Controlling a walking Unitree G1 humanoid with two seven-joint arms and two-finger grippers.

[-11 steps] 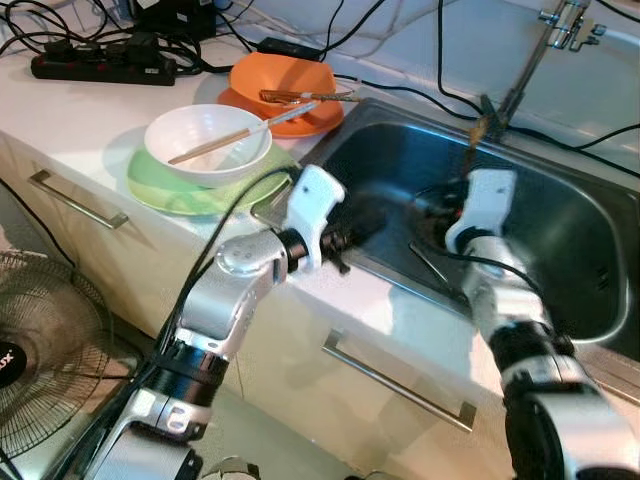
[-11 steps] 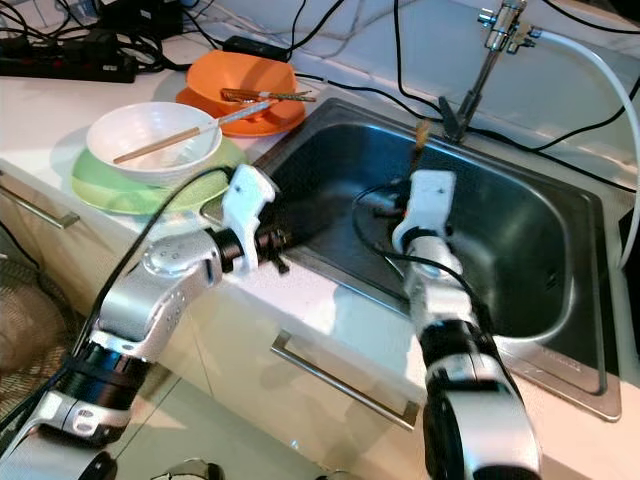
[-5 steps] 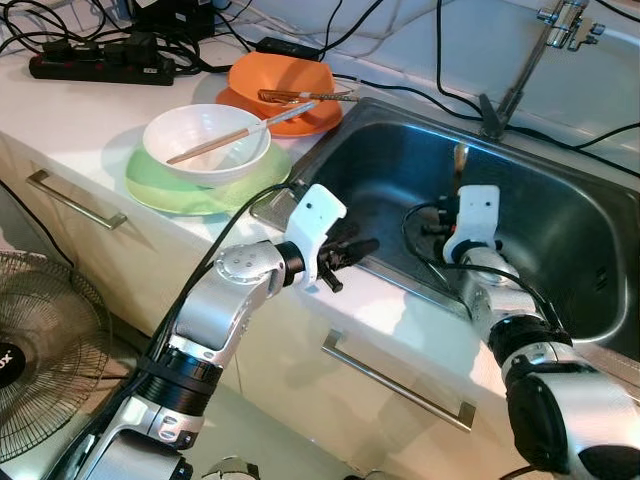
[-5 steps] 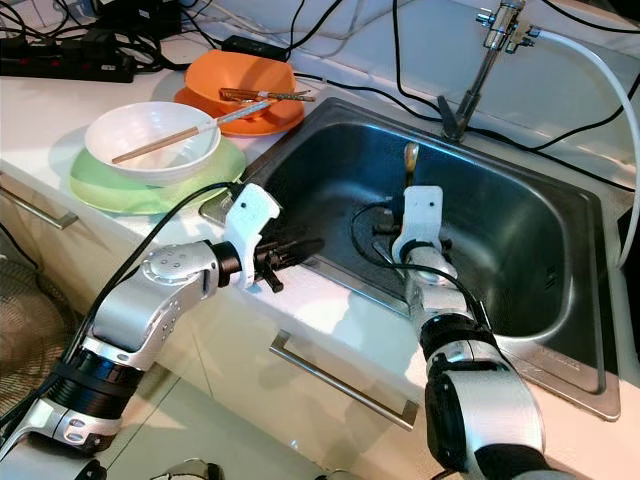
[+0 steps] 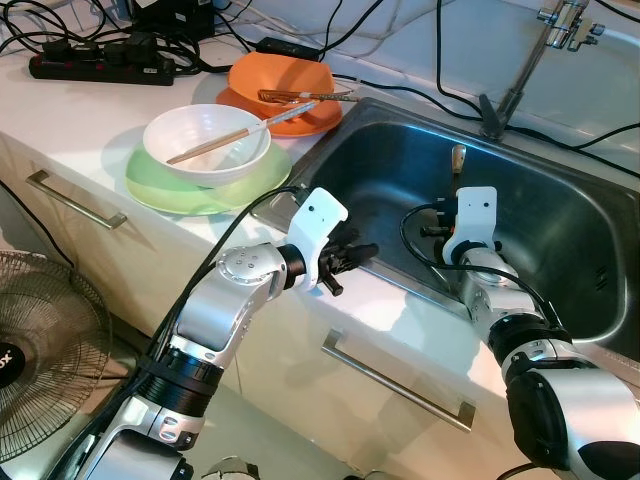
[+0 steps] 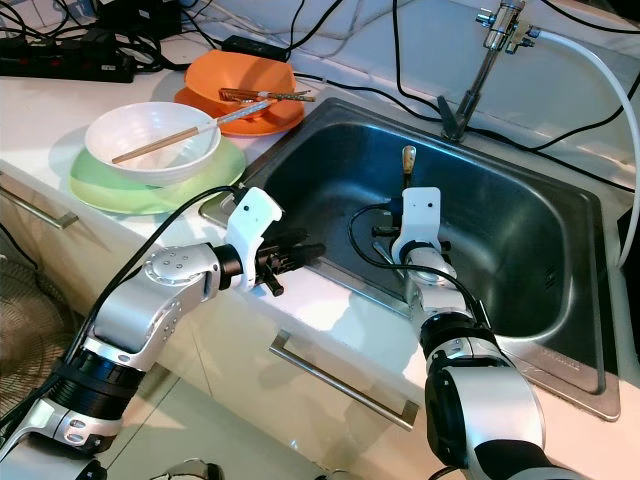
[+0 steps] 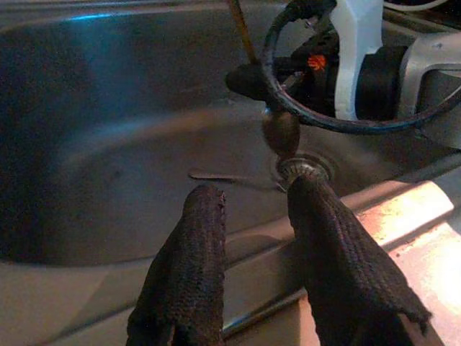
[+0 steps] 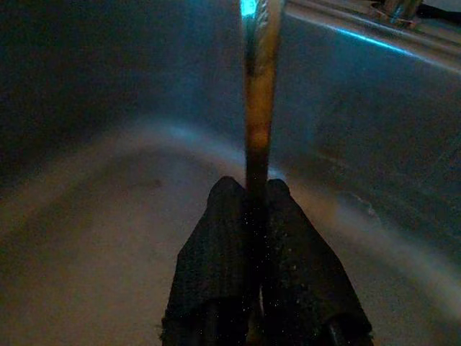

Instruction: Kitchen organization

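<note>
**Spoon held upright in the sink**

In the steel sink (image 5: 560, 215), the right gripper (image 8: 248, 198) has its two fingers pinched tight on a spoon (image 5: 458, 158), whose handle stands nearly upright, brownish and glossy, with its rounded end poking above the white wrist. In the left wrist view the spoon's bowl (image 7: 280, 132) hangs just above the drain (image 7: 302, 167).

Count on the counter: two bowls, one white bowl (image 5: 207, 141) and one orange bowl (image 5: 279, 77); two plates, a green plate (image 5: 160, 187) under the white bowl and an orange plate (image 5: 290, 122) under the orange one. One pair of chopsticks (image 5: 235, 135) rests across the white bowl, and utensils I cannot identify lie across the orange bowl. One tap (image 5: 535, 55) stands behind the sink.

The left gripper (image 5: 358, 250) hovers over the sink's near rim, fingers (image 7: 189, 245) parted and empty.

Compared with half a second ago, little differs: the left gripper has edged slightly, and the right one holds the spoon at about the same spot. A second ago the spoon was higher and the left gripper was a little higher too.
</note>
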